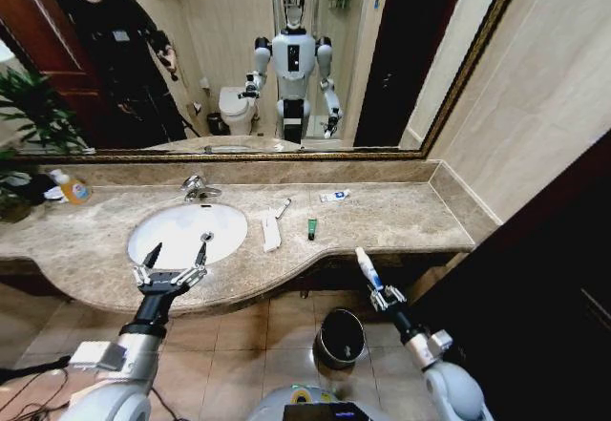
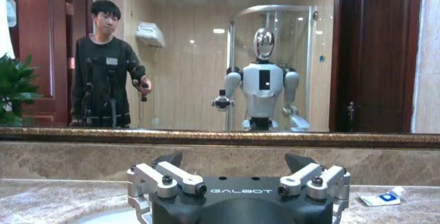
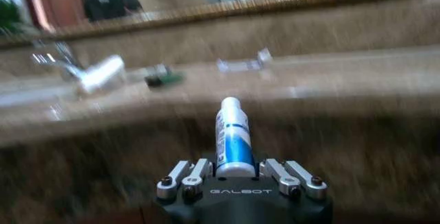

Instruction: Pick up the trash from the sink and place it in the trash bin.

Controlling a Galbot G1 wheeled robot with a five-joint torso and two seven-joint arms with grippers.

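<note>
So we're mid-carry right now; our right gripper (image 1: 374, 284) has its jaws clamped on a white-and-blue tube (image 3: 232, 135), held pointing forward off the front edge of the desk (image 1: 401, 219), with the trash bin (image 1: 341, 337) on the floor just below and to the left; next move is probably swinging over the bin's rim and letting go; our left gripper (image 1: 176, 259) hovers jaws wide at the sink (image 1: 143, 235); a long white packet (image 1: 271, 231) and green mini tube (image 1: 311, 228) wait on the desk.

Bathroom: marble vanity sink (image 1: 181, 233), mirror (image 1: 286, 49), toilet (image 1: 235, 108).
</note>
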